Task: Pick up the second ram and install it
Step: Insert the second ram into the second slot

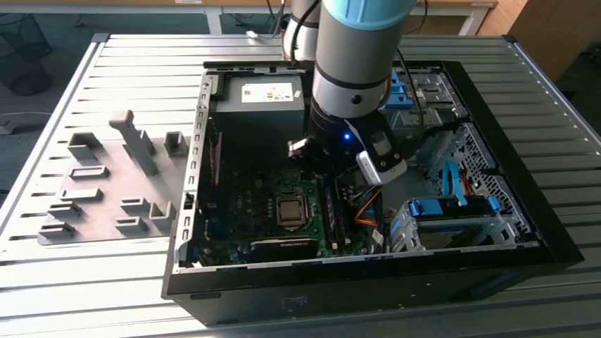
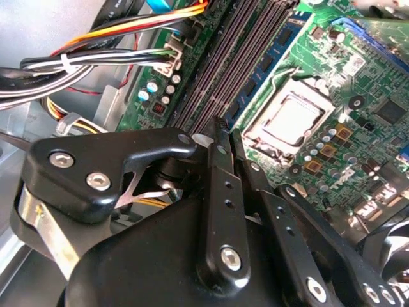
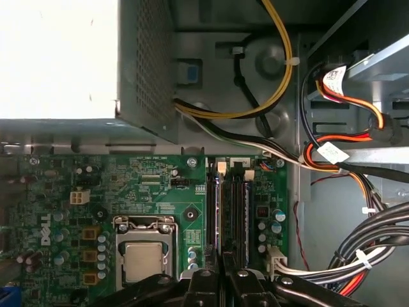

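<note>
In the first wrist view the second ram (image 3: 215, 217) is a thin dark strip standing on edge along the motherboard's memory slots (image 3: 238, 211). It runs straight out from between my fingertips. My gripper (image 3: 222, 265) sits low over those slots with its two fingers drawn close together on the strip's end. In the second wrist view the gripper (image 2: 227, 131) shows the same narrow gap, right above the slot rows (image 2: 236, 57). In the exterior view the arm's wrist (image 1: 343, 144) reaches down into the open computer case (image 1: 197, 211) over the board.
The processor socket (image 3: 144, 262) lies beside the slots. Cable bundles (image 3: 358, 249) crowd the other side, and the power supply (image 1: 258, 95) is at the case's far end. Blue drive trays (image 1: 451, 208) fill the exterior view's right. Grey holder blocks (image 1: 103, 183) stand on the table at the left.
</note>
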Controlling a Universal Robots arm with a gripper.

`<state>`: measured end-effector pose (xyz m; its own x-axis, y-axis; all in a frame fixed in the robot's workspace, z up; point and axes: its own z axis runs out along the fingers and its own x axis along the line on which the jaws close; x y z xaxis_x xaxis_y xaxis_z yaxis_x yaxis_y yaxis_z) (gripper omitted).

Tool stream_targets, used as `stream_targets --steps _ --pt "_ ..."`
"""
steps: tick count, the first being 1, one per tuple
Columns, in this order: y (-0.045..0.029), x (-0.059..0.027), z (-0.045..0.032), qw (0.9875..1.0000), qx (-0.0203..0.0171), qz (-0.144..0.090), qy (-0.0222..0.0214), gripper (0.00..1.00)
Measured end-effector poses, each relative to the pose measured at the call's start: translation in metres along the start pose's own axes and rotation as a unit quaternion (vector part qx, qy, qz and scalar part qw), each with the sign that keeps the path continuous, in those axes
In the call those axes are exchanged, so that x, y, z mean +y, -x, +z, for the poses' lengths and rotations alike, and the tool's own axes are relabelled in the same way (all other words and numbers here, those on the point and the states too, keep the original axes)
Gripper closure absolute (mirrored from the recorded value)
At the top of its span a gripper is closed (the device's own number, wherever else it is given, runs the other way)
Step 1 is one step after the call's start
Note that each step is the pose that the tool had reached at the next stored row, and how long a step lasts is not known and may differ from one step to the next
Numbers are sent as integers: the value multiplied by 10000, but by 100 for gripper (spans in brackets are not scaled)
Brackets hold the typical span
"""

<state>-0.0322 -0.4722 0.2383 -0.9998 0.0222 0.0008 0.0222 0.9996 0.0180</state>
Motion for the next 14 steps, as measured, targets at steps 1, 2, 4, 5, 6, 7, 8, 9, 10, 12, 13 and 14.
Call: stream_targets --steps 1,2,4,5,6,7,8,9,10,12,13,14 --pt "5 -4 4 10000 0 10 0 86" --pt "14 -8 8 10000 0 15 0 86" --pt "23 -15 21 10000 0 20 1 86" --pt "22 -17 26 10000 0 23 0 86" --pt "22 -20 30 10000 1 26 0 86" --pt "23 -23 36 10000 1 28 0 86" --pt "23 -31 55 10000 1 34 -1 86" --pt "23 -33 67 10000 0 38 0 86" --pt "23 -35 78 10000 0 43 0 86" --pt "23 -36 85 10000 1 47 -1 86" --pt "23 -36 85 10000 1 48 -1 86" --pt "23 -36 85 10000 1 48 -1 86"
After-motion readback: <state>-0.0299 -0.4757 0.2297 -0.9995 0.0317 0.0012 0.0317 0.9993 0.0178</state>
